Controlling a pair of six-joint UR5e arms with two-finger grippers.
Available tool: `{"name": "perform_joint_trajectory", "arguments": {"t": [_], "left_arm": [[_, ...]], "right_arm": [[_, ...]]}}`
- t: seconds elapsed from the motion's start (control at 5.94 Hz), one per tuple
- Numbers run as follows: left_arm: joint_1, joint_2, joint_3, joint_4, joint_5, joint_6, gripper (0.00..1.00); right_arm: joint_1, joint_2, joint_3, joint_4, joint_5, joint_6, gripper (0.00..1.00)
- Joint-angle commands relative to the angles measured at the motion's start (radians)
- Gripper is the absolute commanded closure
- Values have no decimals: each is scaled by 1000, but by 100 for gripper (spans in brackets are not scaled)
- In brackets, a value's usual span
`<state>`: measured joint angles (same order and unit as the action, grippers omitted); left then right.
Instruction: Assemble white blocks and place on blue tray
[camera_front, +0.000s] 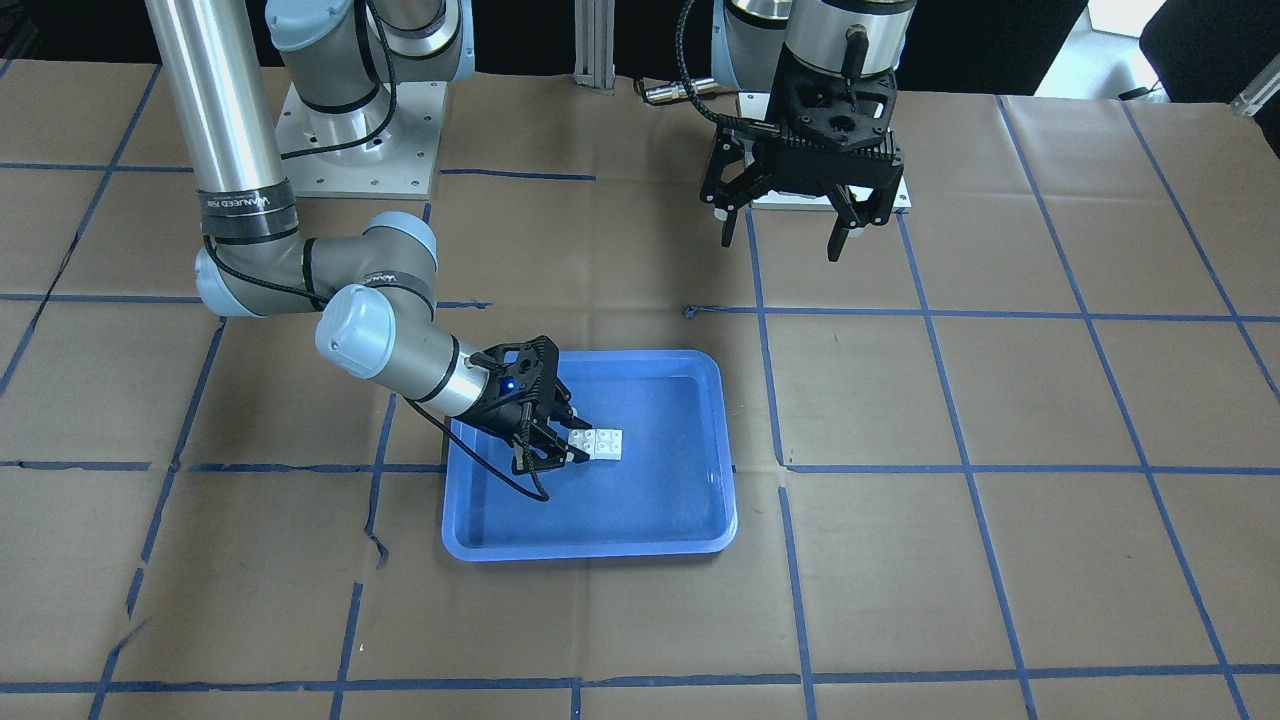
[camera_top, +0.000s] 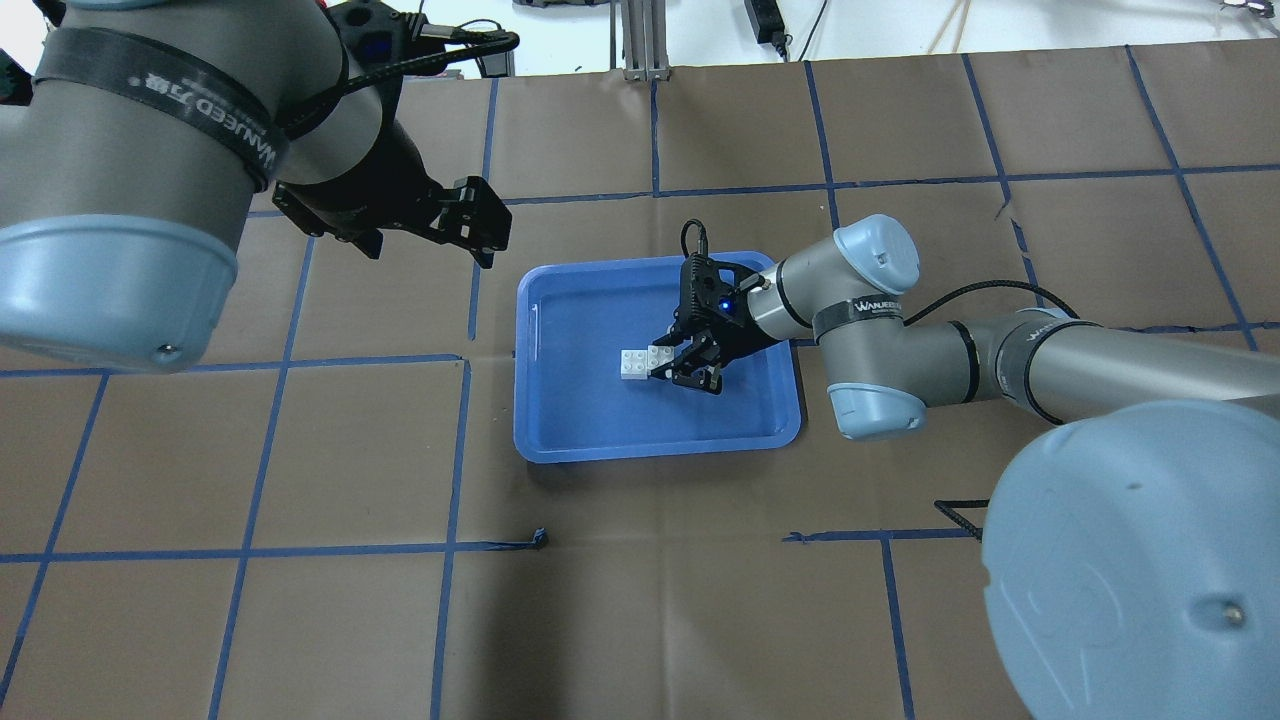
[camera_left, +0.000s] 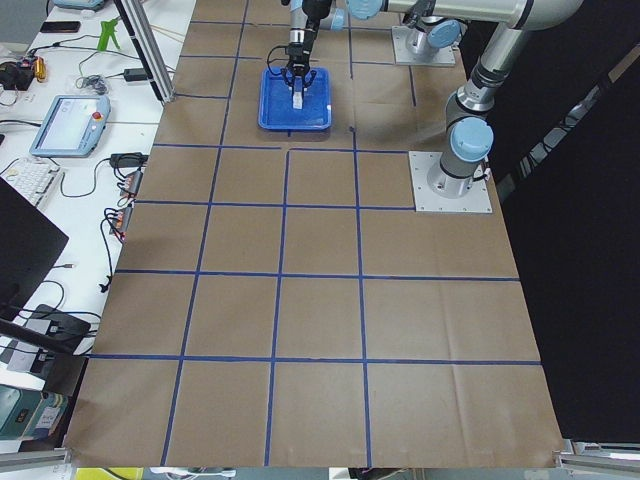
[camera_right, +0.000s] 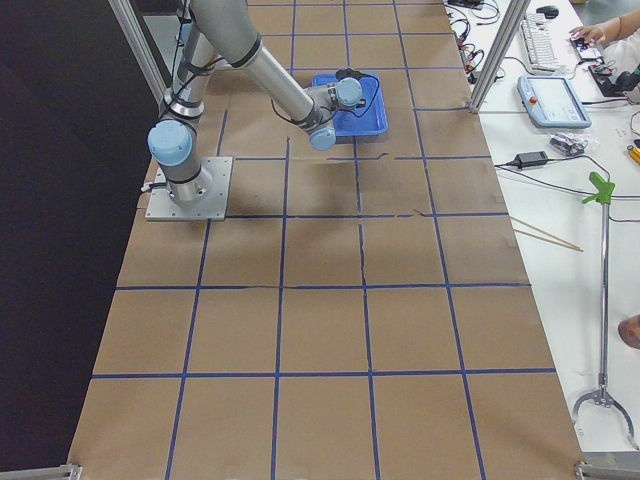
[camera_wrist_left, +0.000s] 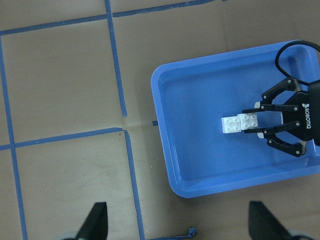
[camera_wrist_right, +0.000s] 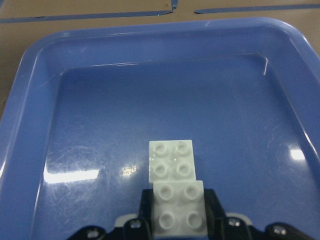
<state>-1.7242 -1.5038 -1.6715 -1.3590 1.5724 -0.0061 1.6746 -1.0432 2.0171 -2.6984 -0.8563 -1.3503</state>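
Two white blocks (camera_front: 600, 443) lie joined in a row on the floor of the blue tray (camera_front: 690, 520), near its middle. They also show in the overhead view (camera_top: 640, 362), the left wrist view (camera_wrist_left: 240, 122) and the right wrist view (camera_wrist_right: 175, 185). My right gripper (camera_front: 570, 440) reaches low into the tray. Its fingers stand on either side of the nearer block with no gaps, so it looks closed on it. My left gripper (camera_front: 780, 247) hangs open and empty above the table, away from the tray, toward the robot's base.
The table is covered in brown paper with a grid of blue tape (camera_top: 460, 450). The tray (camera_top: 560, 440) sits near the table's middle. The arms' base plates (camera_front: 360, 140) are at the robot's edge. Operator desks with devices (camera_left: 70, 120) line the far side.
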Motion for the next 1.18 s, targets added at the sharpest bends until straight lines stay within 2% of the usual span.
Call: {"name": "perform_joint_trajectory", "arguments": {"t": [0.0, 1.01], "left_arm": [[0, 1, -1, 1, 1, 0, 1], [0, 1, -1, 9, 0, 0, 1]], "right_arm": [[-1, 0, 9, 0, 0, 0, 69], [-1, -3, 22, -9, 14, 2, 69]]}}
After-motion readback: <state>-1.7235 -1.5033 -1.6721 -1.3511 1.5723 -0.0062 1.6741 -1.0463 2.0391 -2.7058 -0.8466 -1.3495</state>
